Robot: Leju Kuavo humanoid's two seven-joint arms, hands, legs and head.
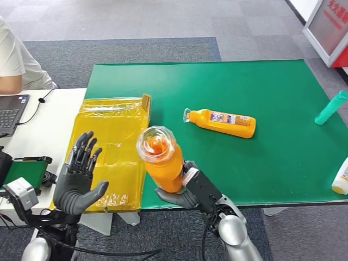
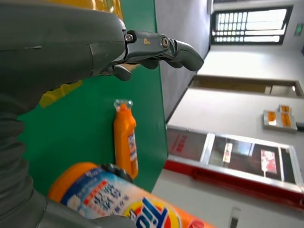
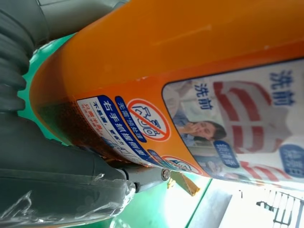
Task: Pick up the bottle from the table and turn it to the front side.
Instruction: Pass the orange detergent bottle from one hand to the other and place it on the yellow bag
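Holding: right hand (image 1: 182, 190) grips an orange bottle (image 1: 163, 160) from below, off the table, clear cap end tipped toward the head camera.
Bottle label: in the right wrist view the bottle (image 3: 186, 71) sits against the palm, showing a blue and white printed panel with a red prohibition sign (text large enough to read).
Left hand: left hand (image 1: 80, 176) is released, palm sideways, fingers (image 1: 84, 149) spread and raised, holding nothing; it hovers at the near edge of the yellow sheet.
Left wrist view: fingers (image 2: 161, 50) stretch out over the green surface, with the held bottle's label (image 2: 118, 204) close by.
Second bottle: another orange bottle (image 1: 221, 122) lies on its side on the green mat, cap pointing toward the yellow sheet, well apart from the held one.
Table: table (image 1: 246, 81) is covered by a green mat; a white table (image 1: 45, 125) adjoins it on the robot's left.
Yellow sheet: crinkled yellow plastic sheet (image 1: 112, 147) lies across the seam of the two tables.
Edge items: a teal tube (image 1: 331, 107) and a white bottle (image 1: 341, 178) lie at the far right side of the mat (both partly cut off).
Person: a person's arm (image 1: 14, 65) rests by a laptop (image 1: 11, 111) on the white table.
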